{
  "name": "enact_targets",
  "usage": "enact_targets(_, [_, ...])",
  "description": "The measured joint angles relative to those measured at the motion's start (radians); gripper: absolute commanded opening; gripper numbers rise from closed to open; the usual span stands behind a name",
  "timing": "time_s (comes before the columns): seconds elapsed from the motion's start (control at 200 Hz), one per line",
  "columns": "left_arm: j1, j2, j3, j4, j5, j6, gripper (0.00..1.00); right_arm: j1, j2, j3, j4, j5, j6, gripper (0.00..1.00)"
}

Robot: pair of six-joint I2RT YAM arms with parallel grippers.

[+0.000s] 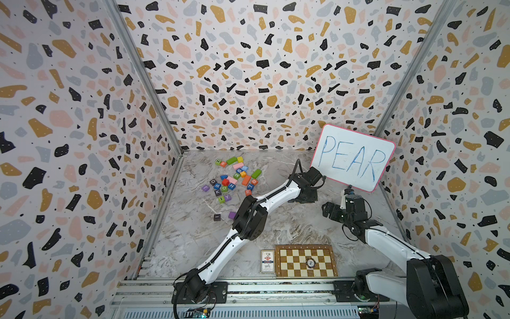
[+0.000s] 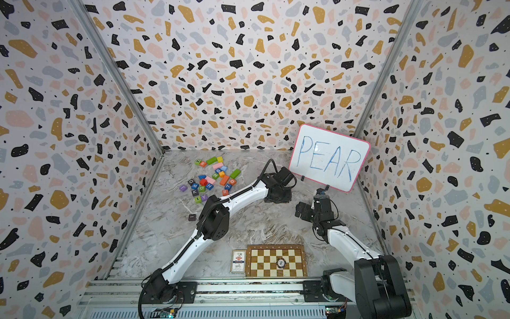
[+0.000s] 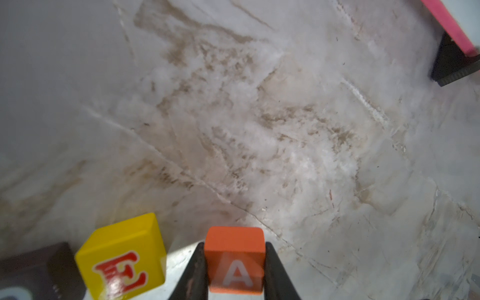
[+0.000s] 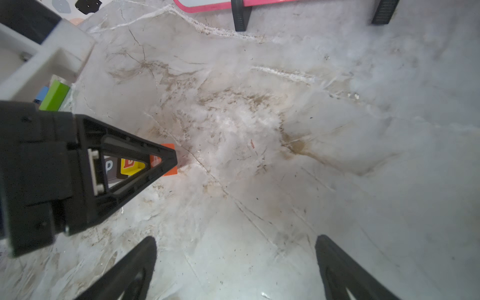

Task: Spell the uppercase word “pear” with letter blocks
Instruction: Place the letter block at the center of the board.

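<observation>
light: bright, diffuse | glare: E block [image 3: 122,259] face | blur: wrist-view edges | top views: barrel-distorted

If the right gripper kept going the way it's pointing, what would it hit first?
Most likely the bare marble table: the open right gripper angles down at it, with no block ahead. The left gripper and its A block lie off to one side. Depth is unclear.
</observation>
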Motion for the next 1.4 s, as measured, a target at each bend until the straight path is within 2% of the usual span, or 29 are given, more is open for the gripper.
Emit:
enact_targets(0.886, [-0.006, 0.051, 0.065, 0.0, -0.074, 0.029, 0.3, -0.001, 0.008, -0.002, 0.022, -0.008, 0.003, 0.97])
enact_targets(1.066, [-0.006, 0.059, 0.084, -0.011, -0.096, 0.03, 0.38, -0.002, 0.008, -0.002, 0.022, -0.009, 0.003, 0.97])
enact_targets(1.402, [-0.006, 0.059, 0.084, -0.014, -0.105, 0.029, 0.39, -0.002, 0.008, -0.002, 0.022, -0.011, 0.003, 0.97])
